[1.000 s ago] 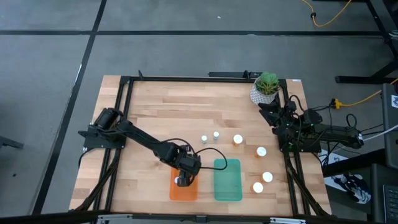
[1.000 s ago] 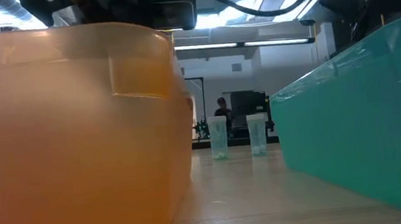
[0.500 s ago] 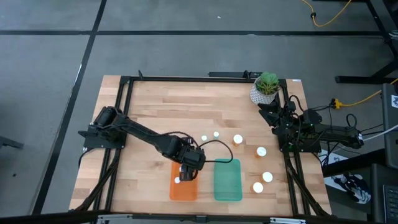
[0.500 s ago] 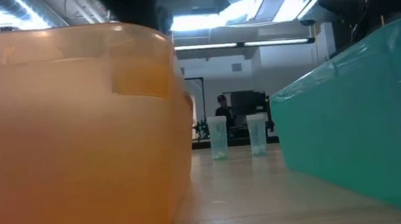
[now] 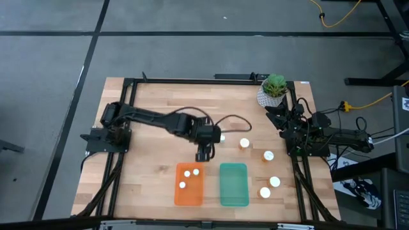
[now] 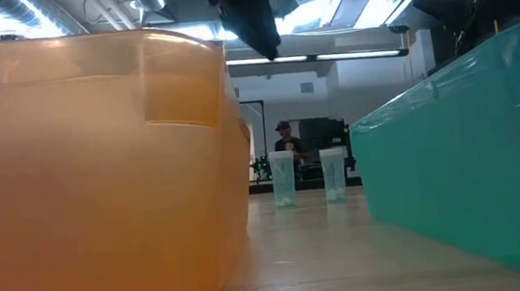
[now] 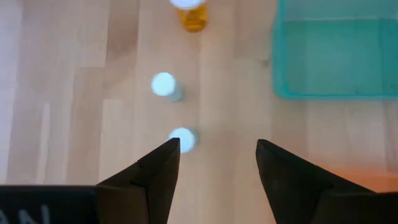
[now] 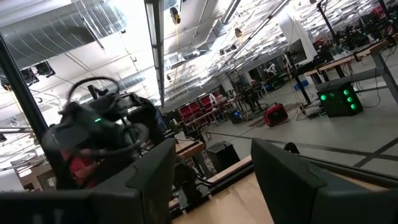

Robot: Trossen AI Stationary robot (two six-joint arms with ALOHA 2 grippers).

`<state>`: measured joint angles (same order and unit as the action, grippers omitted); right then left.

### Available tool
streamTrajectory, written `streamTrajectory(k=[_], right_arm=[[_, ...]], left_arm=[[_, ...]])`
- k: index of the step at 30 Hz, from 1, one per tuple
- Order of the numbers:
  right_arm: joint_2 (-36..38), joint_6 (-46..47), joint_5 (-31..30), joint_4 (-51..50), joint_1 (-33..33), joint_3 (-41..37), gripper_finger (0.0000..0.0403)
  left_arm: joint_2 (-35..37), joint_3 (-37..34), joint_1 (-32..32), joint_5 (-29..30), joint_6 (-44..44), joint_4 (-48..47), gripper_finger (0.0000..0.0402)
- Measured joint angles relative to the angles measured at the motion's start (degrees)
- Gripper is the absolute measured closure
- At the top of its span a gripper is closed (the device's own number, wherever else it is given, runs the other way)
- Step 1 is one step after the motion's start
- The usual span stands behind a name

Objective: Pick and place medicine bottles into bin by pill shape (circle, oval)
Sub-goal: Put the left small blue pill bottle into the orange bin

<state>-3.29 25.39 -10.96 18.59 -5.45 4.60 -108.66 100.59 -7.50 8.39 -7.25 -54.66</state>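
orange bin (image 5: 189,191), teal-green bin (image 5: 234,185), white-capped amber bottles (image 5: 244,144), pale wood table (image 5: 153,115)

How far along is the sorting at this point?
Done: three small bottles sit in the orange tray; the teal tray looks empty. In hand: nothing; the left gripper hangs open above two small bottles on the table. Left: those two and four amber bottles. The right gripper is parked at the table's right edge.
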Motion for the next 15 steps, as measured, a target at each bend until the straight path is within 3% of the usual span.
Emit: streamTrajectory(k=[8, 15], right_arm=[[-0.02, 0.04, 0.0, 0.06, 0.0, 0.0, 0.019], [0.0, 0.04, 0.0, 0.06, 0.0, 0.0, 0.019]], left_arm=[[-0.85, -7.81, 6.12, -6.17, 0.4, 1.43, 0.0198], [-0.9, -16.33, 6.45, -6.66, 0.4, 8.77, 0.0198]])
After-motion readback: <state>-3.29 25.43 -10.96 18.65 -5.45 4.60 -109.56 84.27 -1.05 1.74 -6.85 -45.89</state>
